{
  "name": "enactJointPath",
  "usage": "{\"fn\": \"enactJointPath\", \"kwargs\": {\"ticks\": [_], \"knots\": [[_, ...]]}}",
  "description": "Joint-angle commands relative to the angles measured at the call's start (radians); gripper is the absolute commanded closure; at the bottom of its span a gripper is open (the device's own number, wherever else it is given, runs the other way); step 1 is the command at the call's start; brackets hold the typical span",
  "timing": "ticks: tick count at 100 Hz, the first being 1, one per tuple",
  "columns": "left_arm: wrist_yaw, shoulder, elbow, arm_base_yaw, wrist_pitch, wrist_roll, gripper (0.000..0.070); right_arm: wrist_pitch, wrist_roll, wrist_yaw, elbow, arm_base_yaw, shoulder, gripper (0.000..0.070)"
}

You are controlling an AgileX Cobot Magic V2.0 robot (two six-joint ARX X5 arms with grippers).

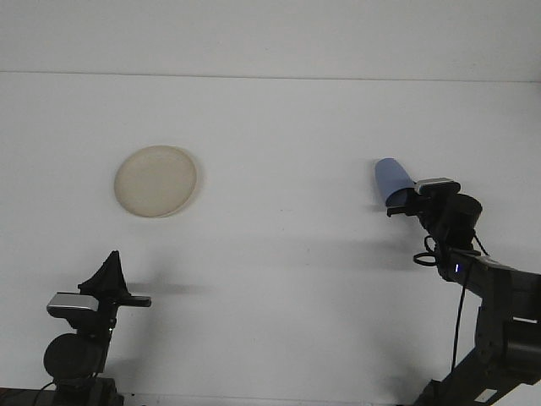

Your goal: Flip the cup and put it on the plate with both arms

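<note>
Right gripper is clenched on the cup's lower end, on the table's right side. Left gripper rests near the front left edge, fingers together. Cream round plate lies far left. Pale blue cup tilts leftward.

My work surface is a plain white table that fills nearly the whole view from the near edge to the far side. Along its far edge runs a thin straight seam, and beyond that rises a pale grey-white wall. Soft grey shadows lie across the near half of the tabletop.
</note>
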Motion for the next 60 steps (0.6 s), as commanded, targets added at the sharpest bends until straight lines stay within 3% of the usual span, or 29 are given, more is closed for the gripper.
{"fn": "enactJointPath", "kwargs": {"ticks": [1, 9, 22, 60], "knots": [[0.002, -0.002, -0.019, 0.0, 0.014, -0.001, 0.0689, -0.03, 0.0, 0.003, 0.015, 0.017, -0.055, 0.07], [0.002, -0.002, -0.019, 0.0, 0.014, -0.001, 0.069, -0.124, 0.002, 0.013, 0.015, 0.034, -0.141, 0.07], [0.002, -0.002, -0.019, 0.0, 0.014, -0.001, 0.069, -0.328, 0.034, 0.122, 0.015, 0.084, -0.325, 0.07], [0.002, -0.002, -0.019, 0.0, 0.014, -0.001, 0.069, -1.063, 0.233, 0.3, 0.138, 0.349, -0.814, 0.07]]}}
